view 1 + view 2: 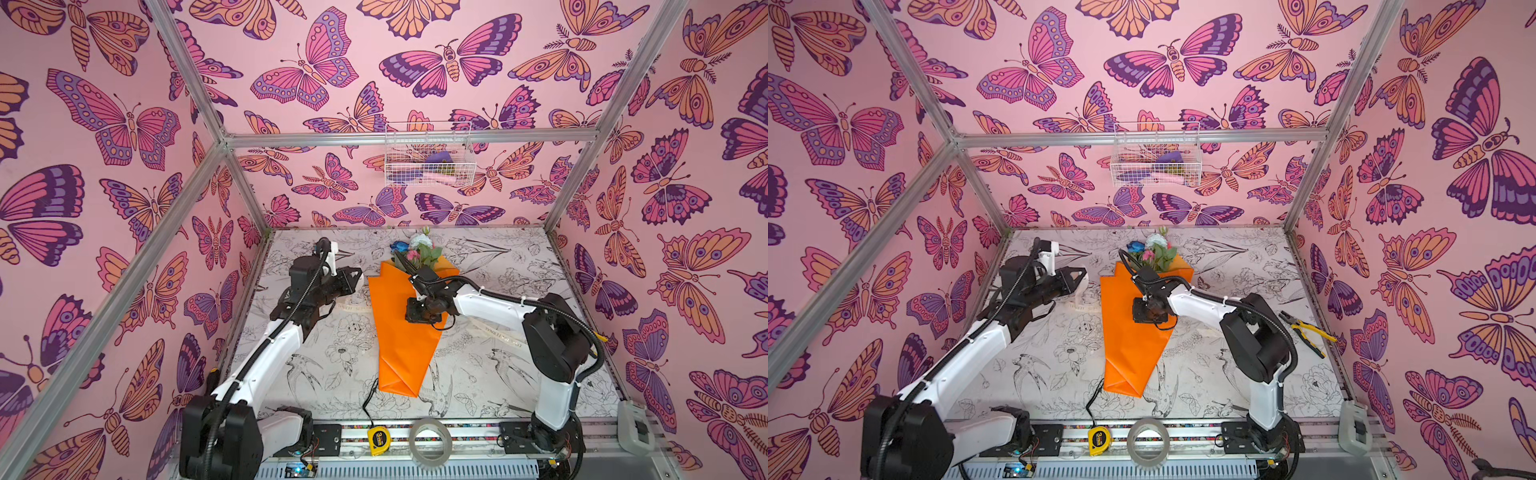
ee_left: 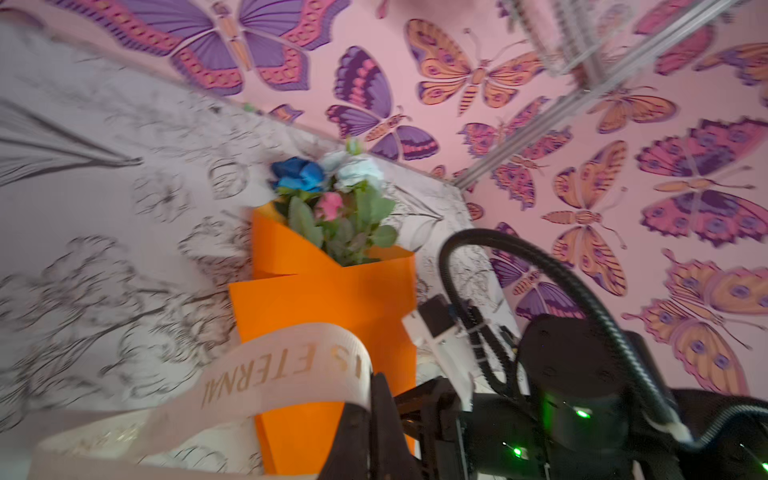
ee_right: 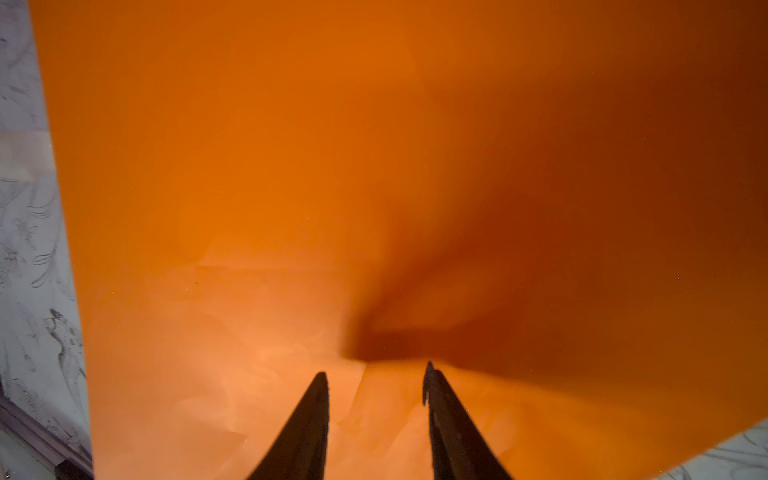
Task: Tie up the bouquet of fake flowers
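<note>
The bouquet of fake flowers (image 1: pixel 399 332) (image 1: pixel 1129 353) lies along the middle of the table, with blue, white and pink blooms (image 2: pixel 328 183) poking out of its orange wrapping at the far end. My left gripper (image 1: pixel 357 276) (image 2: pixel 374 399) hovers just left of the wrapping and is shut on a cream printed ribbon (image 2: pixel 282 370). The ribbon arcs from the jaws down to the table (image 1: pixel 347 307). My right gripper (image 3: pixel 376 374) (image 1: pixel 424 313) points down onto the middle of the orange paper (image 3: pixel 291 187). Its jaws stand apart with only the paper's surface behind them.
A yellow tape measure (image 1: pixel 379 440) and a roll of clear tape (image 1: pixel 430 442) lie at the front edge, with a black cable (image 1: pixel 368 399) beside them. Yellow-handled pliers (image 1: pixel 1306 332) lie at the right wall. A wire basket (image 1: pixel 430 156) hangs on the back wall.
</note>
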Available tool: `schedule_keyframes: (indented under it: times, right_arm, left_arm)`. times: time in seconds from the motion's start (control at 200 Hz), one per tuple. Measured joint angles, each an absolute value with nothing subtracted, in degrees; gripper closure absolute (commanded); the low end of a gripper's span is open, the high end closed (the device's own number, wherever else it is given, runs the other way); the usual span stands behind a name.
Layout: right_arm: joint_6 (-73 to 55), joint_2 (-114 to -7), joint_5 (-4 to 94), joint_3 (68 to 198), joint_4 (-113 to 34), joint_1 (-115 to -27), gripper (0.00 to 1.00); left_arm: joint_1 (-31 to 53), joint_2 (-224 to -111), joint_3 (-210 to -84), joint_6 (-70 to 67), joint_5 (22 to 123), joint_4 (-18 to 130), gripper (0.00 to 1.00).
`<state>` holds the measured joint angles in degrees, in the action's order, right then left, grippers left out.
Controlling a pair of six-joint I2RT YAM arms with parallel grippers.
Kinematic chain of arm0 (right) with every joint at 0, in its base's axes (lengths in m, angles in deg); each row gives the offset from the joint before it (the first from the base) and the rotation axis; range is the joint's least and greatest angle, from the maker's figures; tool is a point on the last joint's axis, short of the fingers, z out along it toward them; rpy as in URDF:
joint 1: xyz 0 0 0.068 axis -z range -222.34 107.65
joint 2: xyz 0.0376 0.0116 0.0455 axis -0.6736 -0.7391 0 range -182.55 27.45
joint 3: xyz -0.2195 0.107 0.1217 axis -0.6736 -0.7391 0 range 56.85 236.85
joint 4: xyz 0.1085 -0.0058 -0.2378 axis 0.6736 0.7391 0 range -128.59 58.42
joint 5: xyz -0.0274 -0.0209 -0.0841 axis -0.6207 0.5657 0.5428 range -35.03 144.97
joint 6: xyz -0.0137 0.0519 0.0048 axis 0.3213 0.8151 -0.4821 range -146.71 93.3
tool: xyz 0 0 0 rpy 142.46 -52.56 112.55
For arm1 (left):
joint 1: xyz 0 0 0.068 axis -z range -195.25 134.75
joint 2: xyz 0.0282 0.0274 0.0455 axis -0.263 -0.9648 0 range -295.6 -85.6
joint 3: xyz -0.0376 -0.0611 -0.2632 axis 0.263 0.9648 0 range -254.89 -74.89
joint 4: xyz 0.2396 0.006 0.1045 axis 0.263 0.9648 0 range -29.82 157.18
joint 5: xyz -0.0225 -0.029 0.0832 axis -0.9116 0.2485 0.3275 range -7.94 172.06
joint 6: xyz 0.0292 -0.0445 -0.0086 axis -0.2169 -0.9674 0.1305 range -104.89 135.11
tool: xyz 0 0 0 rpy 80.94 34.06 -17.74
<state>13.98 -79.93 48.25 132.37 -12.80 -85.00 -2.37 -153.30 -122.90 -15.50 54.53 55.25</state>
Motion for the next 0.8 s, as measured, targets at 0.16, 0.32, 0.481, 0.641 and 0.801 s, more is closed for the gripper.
schedule_keyframes:
  times: [0.16, 0.32, 0.481, 0.641, 0.801]
  right_arm:
    - [13.96, -76.34, 48.51, 131.72, -12.61, -84.39, 0.57]
    - [14.22, -75.8, 47.42, 129.38, -13.81, -83.71, 0.58]
    - [15.49, -78.55, 44.44, 128.53, -16.45, -83.32, 0.59]
    - [16.74, -83.2, 41.91, 128.55, -18.97, -82.64, 0.6]
    - [17.06, -84.87, 41.36, 128.83, -19.58, -82.27, 0.62]
  left_arm:
    - [2.31, -154.11, -123.4, -16.51, 52.41, 52.34, 1.0]
    - [7.32, -156.14, -124.78, -18.17, 51.98, 52.01, 1.0]
    - [10.86, -155.97, -127.05, -18.84, 52.46, 51.55, 1.0]
    - [12.26, -155.03, -129.35, -19.89, 53.16, 51.36, 1.0]
    - [14.27, -154.59, -131.4, -20.9, 53.2, 50.64, 1.0]
